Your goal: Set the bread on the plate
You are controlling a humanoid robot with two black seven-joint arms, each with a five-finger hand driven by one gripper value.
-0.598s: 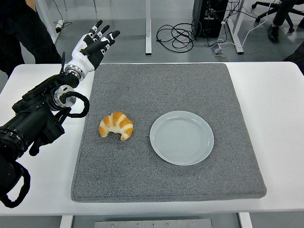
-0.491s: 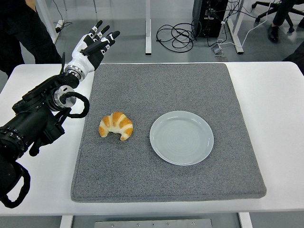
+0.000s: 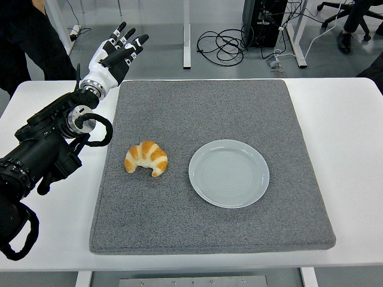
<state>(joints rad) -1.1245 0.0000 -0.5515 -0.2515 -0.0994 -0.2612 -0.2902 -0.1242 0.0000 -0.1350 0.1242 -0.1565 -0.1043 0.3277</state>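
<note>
A croissant (image 3: 146,158) lies on a grey mat (image 3: 209,113) just left of an empty plate (image 3: 229,173). The left robot hand (image 3: 114,57) hovers open-fingered over the worktop's (image 3: 347,131) far-left corner.

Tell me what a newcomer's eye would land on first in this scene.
The golden-brown croissant stands out most, lying on the grey felt mat just left of the empty pale blue-grey round plate, not touching it. Next comes the robot's white-and-black left hand, raised with fingers spread above the mat's far left corner, well away from the croissant.
</note>
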